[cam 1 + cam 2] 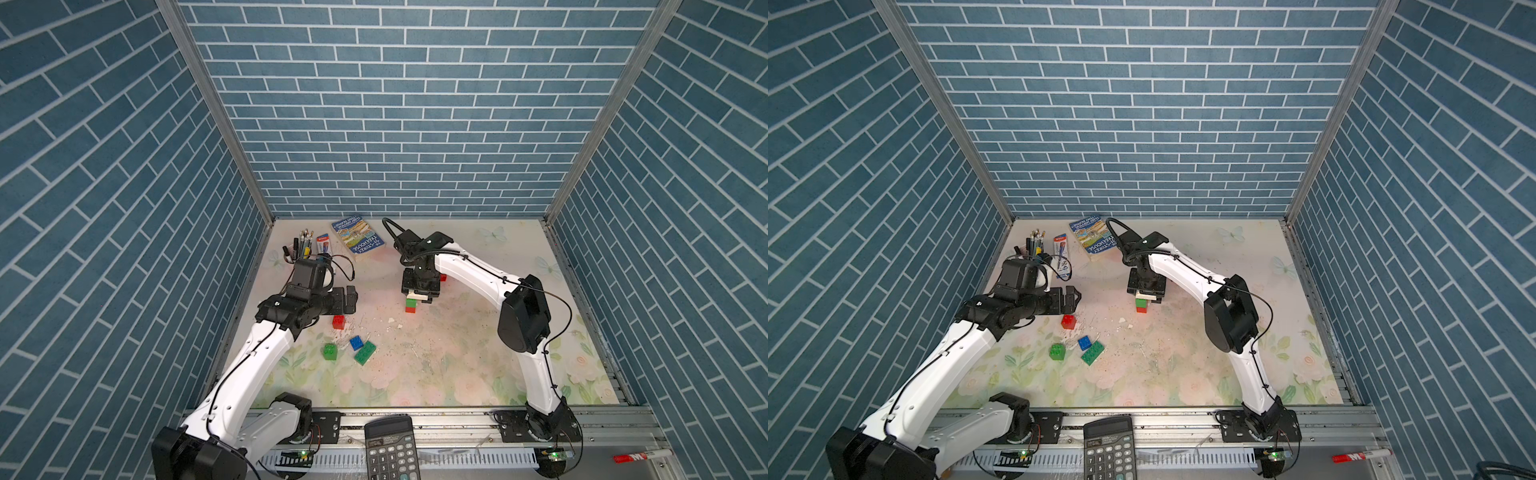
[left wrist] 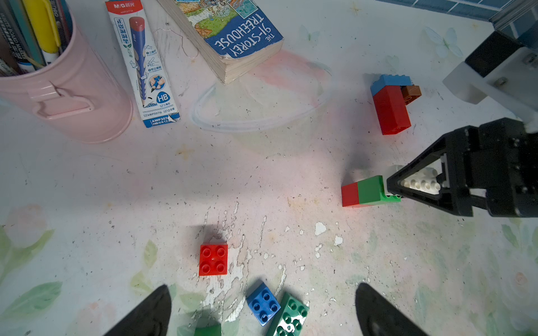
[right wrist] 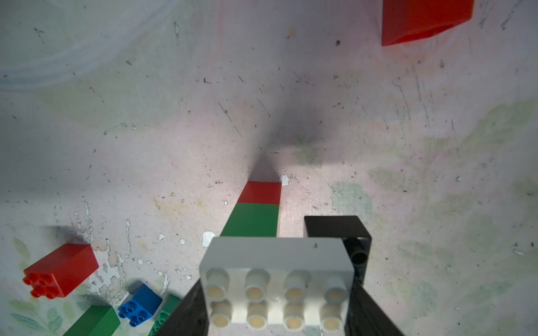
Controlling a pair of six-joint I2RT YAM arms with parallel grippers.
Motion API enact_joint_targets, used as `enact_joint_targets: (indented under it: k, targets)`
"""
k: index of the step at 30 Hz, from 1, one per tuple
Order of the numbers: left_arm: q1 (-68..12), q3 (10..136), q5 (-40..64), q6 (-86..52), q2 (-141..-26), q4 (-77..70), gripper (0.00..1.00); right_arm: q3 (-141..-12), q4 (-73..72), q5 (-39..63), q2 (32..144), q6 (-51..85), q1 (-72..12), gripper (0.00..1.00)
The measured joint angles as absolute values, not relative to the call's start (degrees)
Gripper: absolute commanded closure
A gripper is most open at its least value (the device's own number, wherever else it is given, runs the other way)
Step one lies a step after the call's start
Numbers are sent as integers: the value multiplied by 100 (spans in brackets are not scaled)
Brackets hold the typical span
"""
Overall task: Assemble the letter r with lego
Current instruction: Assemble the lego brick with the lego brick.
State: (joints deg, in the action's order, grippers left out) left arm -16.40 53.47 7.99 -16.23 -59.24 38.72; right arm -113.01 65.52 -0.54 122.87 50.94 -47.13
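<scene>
R fingers (image 3: pixel 369 315): part-open, clamped on white 2x4 brick (image 3: pixel 276 279), just over green-on-red stack (image 3: pixel 253 215).
L fingers (image 2: pixel 151 317): wide open, empty.

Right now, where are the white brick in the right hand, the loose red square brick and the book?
white brick (image 3: pixel 276 254): right wrist view, on its smooth side face.
red square brick (image 2: pixel 213 259): left wrist view, centre of its studded top.
book (image 1: pixel 358 237): in a top view, middle of its blue cover.

Blue brick-patterned walls (image 1: pixel 399 104) on three sides, scuffed floral tabletop (image 1: pixel 457 353), aluminium rail (image 1: pixel 449 428) along the near edge.
</scene>
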Motion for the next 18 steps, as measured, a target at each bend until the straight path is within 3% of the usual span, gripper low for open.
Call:
enact_joint_targets:
  k: [18]
  targets:
    - [-1640, 5347, 755, -1625, -5927, 3870, 0, -11271, 6556, 36, 12289, 4897, -4716, 100]
